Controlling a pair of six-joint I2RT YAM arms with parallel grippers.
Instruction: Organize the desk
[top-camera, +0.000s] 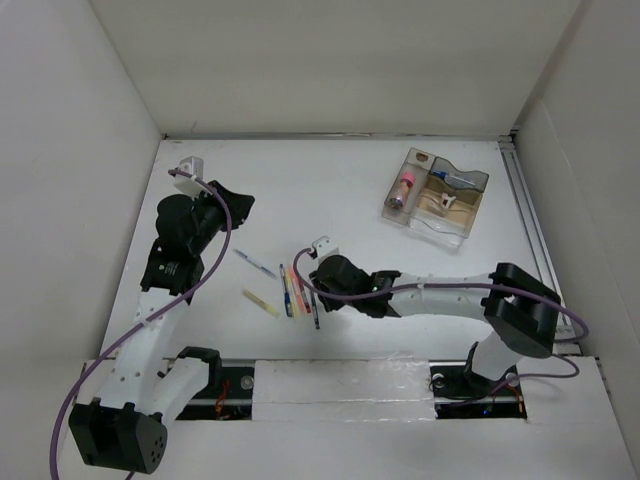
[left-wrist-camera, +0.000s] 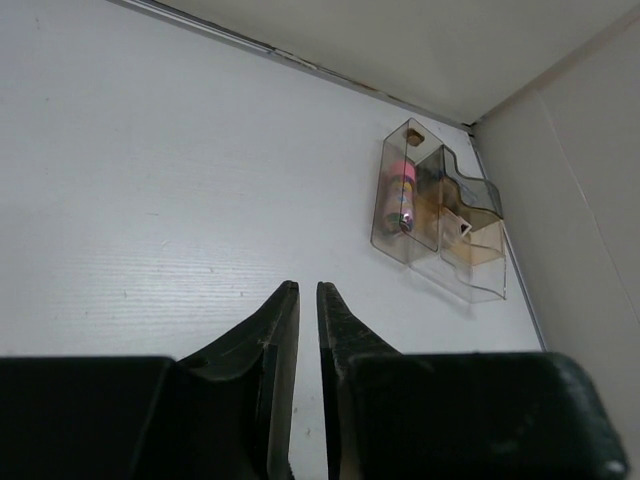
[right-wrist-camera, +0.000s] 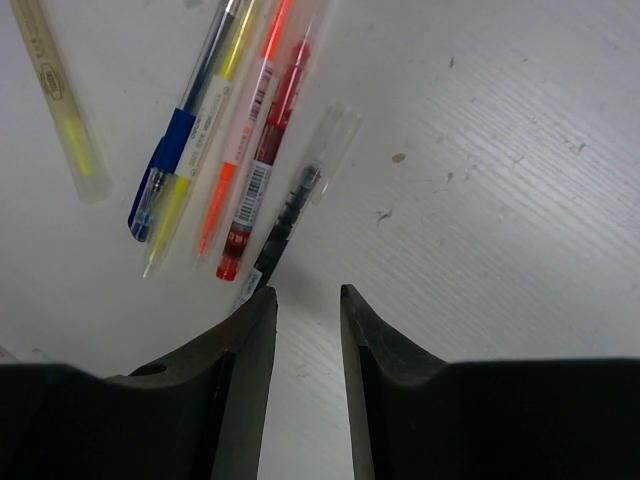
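On the white desk, several pens lie side by side near the front. In the right wrist view they are a blue pen, a yellow one, an orange one, a red one and a black one. My right gripper hovers open just beside the black pen's tip, nothing between its fingers. A pale yellow pen and a white-blue pen lie apart to the left. My left gripper is raised at the far left, fingers nearly together and empty.
A clear compartment tray stands at the back right, holding a pink tube and small items. A metal rail runs along the desk's right edge. White panels wall the sides and back.
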